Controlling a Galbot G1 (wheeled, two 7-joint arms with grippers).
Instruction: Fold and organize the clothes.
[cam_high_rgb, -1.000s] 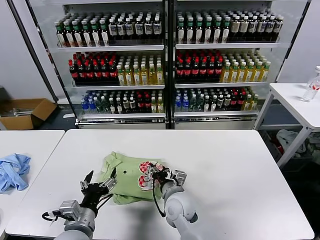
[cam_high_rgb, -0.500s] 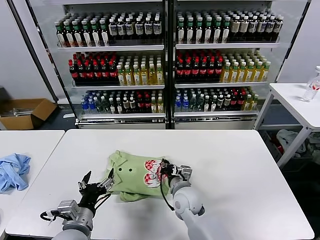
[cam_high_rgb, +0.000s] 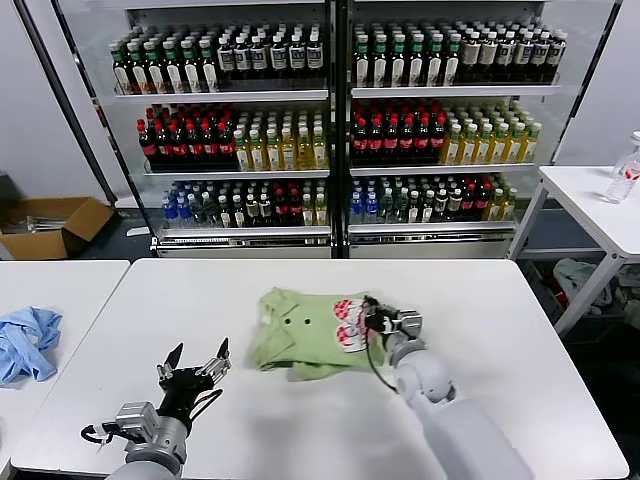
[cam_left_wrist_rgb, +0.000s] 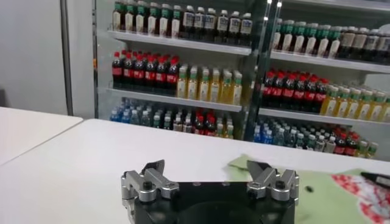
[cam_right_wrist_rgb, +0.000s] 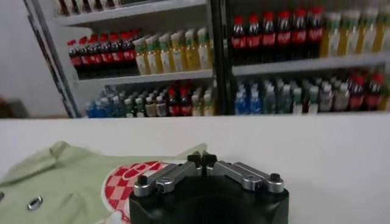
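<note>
Table (cam_high_rgb: 500, 300), white, bears the green polo shirt (cam_high_rgb: 300, 340), bunched near its middle. Right gripper (cam_high_rgb: 385, 322), jaws pressed together, sits at the shirt's printed edge, seemingly pinching fabric; a thin hold could slip and leave the cloth crumpled. Left gripper (cam_high_rgb: 192, 372), fingers spread, hovers apart from the shirt's collar side, too far to steady it.

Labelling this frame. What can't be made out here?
- Head view: whether the shut right gripper pinches the shirt; its fingers cover the edge.
- Right wrist view: shirt cut off by the frame edge and gripper body.
- Head view: blue cloth cut off at the edge.
</note>
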